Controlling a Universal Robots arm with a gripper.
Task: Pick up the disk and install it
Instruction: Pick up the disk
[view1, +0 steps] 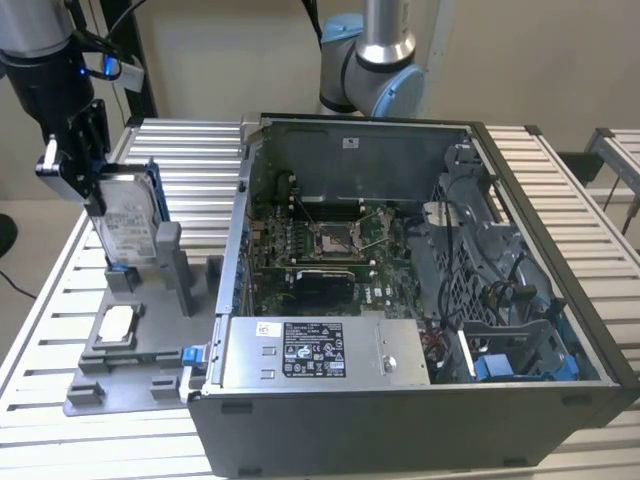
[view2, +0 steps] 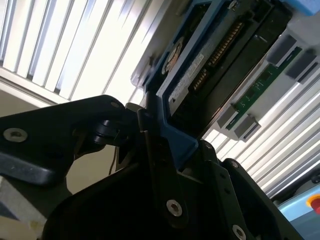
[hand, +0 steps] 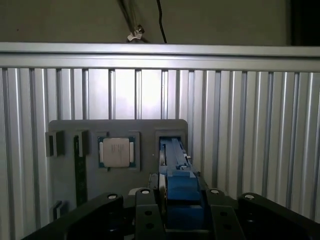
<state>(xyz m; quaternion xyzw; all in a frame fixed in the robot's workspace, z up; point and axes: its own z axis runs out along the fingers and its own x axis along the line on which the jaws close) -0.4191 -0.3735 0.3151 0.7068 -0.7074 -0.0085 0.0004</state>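
Gripping disk (view1: 130, 222) by blue frame with closed fingers (hand: 147, 216); standing upright in grey holder (view1: 160, 345) to expose top edge.

Slatted aluminium surface (view1: 45, 320) spans exterior view, ribs running left to right. Second slatted bench (view1: 615, 150) at exterior view's right edge, apart across dark gap. Plain cream wall (view1: 230, 50) across upper part of exterior view; black upright post (view1: 140, 60) before it, upper left. Pale grey floor (view1: 20, 265) at left edge, black cable (view1: 14, 285) lying on it. First wrist view: dull drab wall (hand: 225, 20) beyond surface's end rail (hand: 150, 49). Second wrist view: slats (view2: 75, 45) glare white under strong light.
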